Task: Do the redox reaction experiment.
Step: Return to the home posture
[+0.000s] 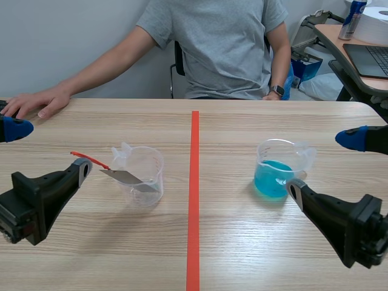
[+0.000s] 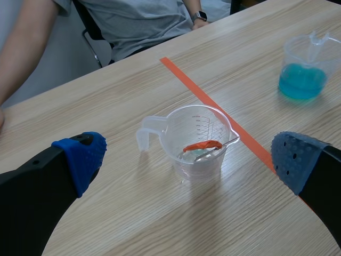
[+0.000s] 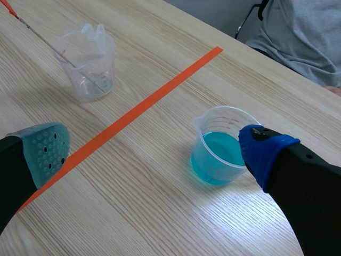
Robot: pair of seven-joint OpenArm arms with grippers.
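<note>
A clear plastic measuring cup (image 1: 140, 176) stands left of the orange tape line, with a thin metal spatula (image 1: 124, 177) with a red handle leaning in it. A second clear cup with blue liquid (image 1: 276, 177) stands right of the line. My left gripper (image 1: 48, 148) is open, just left of the empty cup; in its wrist view that cup (image 2: 200, 141) and the spatula (image 2: 202, 145) sit ahead between the fingers. My right gripper (image 1: 324, 165) is open beside the blue cup (image 3: 221, 152), its one finger close to the rim. Neither gripper holds anything.
A person sits across the table, one hand (image 1: 36, 103) flat on the far left edge near my left gripper. The orange tape line (image 1: 194, 200) splits the table. A side desk with a laptop (image 1: 370, 57) and a can stands at the back right.
</note>
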